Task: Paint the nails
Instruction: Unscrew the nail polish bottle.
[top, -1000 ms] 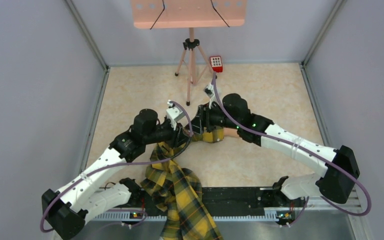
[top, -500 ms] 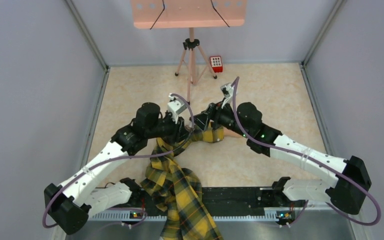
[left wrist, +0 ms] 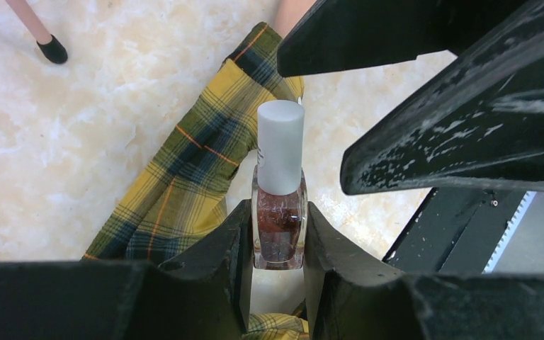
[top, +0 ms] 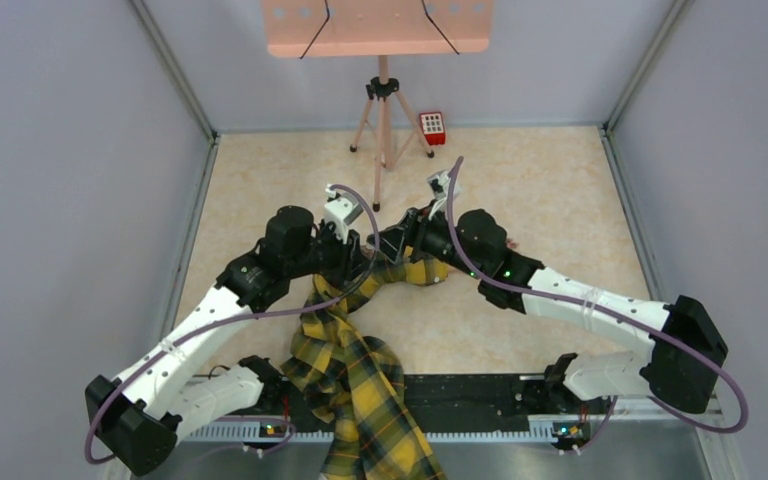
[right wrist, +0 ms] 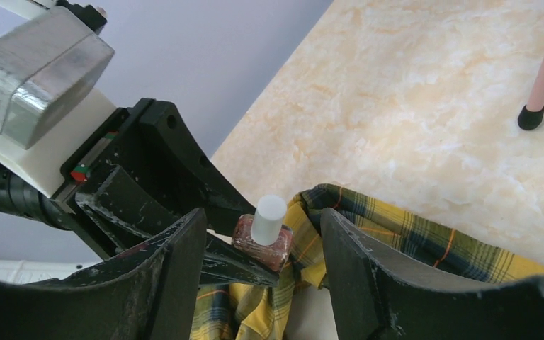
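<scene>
Your left tool (left wrist: 278, 241) clamps the nail polish bottle (left wrist: 279, 195); your right tool (right wrist: 262, 234) stands spread wide around its cap.

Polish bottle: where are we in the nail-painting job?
Done: the left gripper is clamped on the polish bottle. In hand: the right gripper, open, is lined up with the white cap but not gripping it. Left: uncapping, then painting; the nails show in no view, only the plaid sleeve.
</scene>
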`<state>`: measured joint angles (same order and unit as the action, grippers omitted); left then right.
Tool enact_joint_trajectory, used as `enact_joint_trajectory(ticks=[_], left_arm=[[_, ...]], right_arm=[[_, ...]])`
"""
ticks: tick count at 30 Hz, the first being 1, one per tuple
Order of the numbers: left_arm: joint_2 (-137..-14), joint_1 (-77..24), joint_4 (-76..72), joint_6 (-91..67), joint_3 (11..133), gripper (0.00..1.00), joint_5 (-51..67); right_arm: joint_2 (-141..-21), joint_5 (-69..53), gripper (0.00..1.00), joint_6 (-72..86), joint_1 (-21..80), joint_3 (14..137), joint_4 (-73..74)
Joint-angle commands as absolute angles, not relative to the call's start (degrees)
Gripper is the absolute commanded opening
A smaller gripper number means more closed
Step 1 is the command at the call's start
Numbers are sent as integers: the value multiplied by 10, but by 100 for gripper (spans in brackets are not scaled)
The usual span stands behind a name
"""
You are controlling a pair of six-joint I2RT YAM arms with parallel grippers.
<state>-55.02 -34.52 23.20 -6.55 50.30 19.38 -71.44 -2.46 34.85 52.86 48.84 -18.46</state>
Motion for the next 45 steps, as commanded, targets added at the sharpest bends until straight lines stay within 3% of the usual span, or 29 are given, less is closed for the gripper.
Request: enact_joint_trajectory(ticks=[1,19,29,45], left_arm=[[-550,-340,220,-74,508,0,190],[-558,-333,217,-77,506,0,204],[-563,-334,217,-77,506,0,208],[-563,-333,216,-76,508,0,214]], right_arm=[[-714,-26,58,358,535,504,-235],[-743,-40,49,362,536,521,-231],[-756,-40,33,364,535,528,-233],[-771,-45,29,363,536,539,-222]])
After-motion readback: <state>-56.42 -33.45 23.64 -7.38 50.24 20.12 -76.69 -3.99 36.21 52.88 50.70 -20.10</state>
